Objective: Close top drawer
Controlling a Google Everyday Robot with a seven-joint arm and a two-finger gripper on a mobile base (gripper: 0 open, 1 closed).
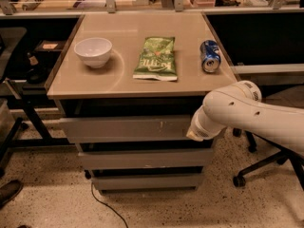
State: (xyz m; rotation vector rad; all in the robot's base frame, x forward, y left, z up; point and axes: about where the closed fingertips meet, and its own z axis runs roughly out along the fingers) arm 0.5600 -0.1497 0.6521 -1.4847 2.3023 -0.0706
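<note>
Gripper (195, 133), open or closed can't tell, centre-right of frame at top drawer (126, 127) right end; off-centre push could skew and jam it.

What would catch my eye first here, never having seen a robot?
The thick white arm at the right, its tool at the right end of the top drawer. Then, on the table above: white bowl left, green snack bag middle, blue can on its side right.

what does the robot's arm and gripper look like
The arm is a thick, smooth white tube with a rounded elbow joint bearing a few small dark dots. No cables show. The gripper, at the right end of the top drawer front, shows as a short cream-coloured tip.
</note>
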